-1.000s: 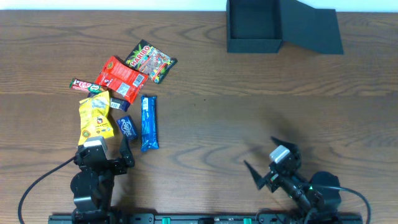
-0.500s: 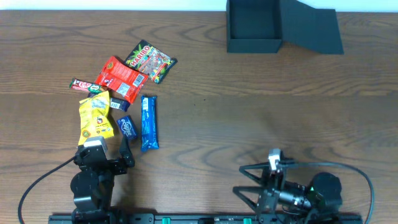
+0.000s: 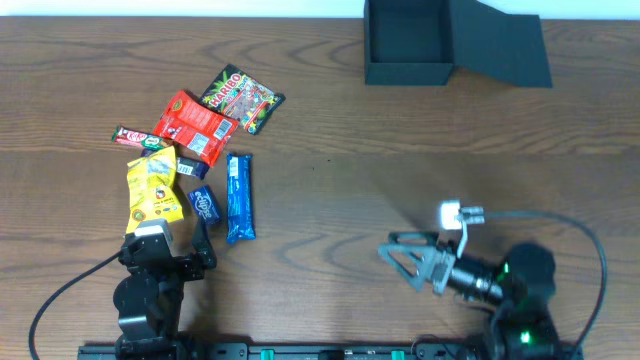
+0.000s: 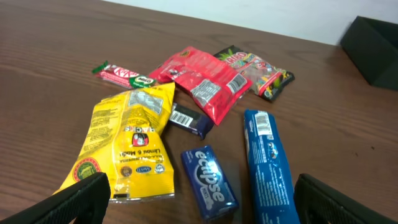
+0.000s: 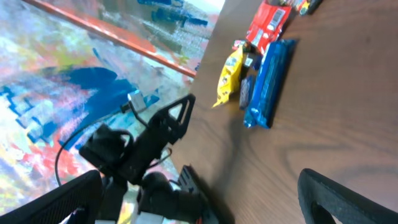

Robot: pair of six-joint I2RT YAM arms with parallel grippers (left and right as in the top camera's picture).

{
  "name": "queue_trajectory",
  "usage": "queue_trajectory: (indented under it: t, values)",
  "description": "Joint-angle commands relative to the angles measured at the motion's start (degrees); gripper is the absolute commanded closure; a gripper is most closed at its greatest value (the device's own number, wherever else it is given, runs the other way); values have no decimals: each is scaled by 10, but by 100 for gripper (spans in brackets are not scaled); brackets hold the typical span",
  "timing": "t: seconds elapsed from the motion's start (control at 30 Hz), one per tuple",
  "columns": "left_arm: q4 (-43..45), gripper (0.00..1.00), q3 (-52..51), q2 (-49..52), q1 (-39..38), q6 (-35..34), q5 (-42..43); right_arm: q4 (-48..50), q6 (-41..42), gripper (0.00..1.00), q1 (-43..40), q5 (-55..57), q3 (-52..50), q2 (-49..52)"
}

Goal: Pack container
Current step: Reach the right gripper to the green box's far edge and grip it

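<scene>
While looking down from overhead, found the left arm bunched up at the near left edge of the wooden table (image 3: 330, 180). Pointed the left gripper (image 3: 168, 240) toward the far side, just short of the snack pile. Showed its fingers (image 4: 81, 199) spread wide at the two bottom corners of the left wrist view, clamped on nothing.

Found the right arm low at the near right edge, reaching left and rolled onto its side. Held the right gripper (image 3: 398, 262) above bare wood, pincer apart, with nothing between the fingers (image 5: 348, 193). Looked leftward across the tabletop in the tilted right wrist view, taking in the left arm and the snacks beyond it.

Placed the container (image 3: 405, 72) at the far edge, right of centre and well apart from both arms. Stood open, with the flap lid (image 3: 500, 45) thrown back to the right and only a dark floor showing inside.

Kept every snack on the left half of the table:
- Haribo bag (image 3: 243, 98), farthest
- red packet (image 3: 195, 127), overlapping its near left corner
- KitKat bar (image 3: 140, 138), far left
- yellow packet (image 3: 152, 187), nearest the left gripper
- small dark packet (image 4: 188, 120), tucked between the yellow and the red
- Eclipse gum pack (image 3: 205, 205), beside the yellow
- long blue packet (image 3: 239, 197), right of the Eclipse pack
</scene>
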Motion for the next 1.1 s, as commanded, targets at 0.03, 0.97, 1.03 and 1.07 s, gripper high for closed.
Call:
queue_trajectory:
  t: [0.03, 0.97, 1.03, 1.07]
  values:
    - [-2, 5, -12, -3, -2, 10, -6, -49, -152, 1, -5, 14, 127, 159]
    - [-2, 5, -12, -3, -2, 10, -6, -582, -11, 10, 47, 516, 895, 778]
    - [-2, 5, -12, -3, -2, 10, -6, -596, 6, 10, 42, 516, 955, 835]
    - [-2, 5, -12, -3, -2, 10, -6, -605, 24, 10, 38, 519, 989, 866]
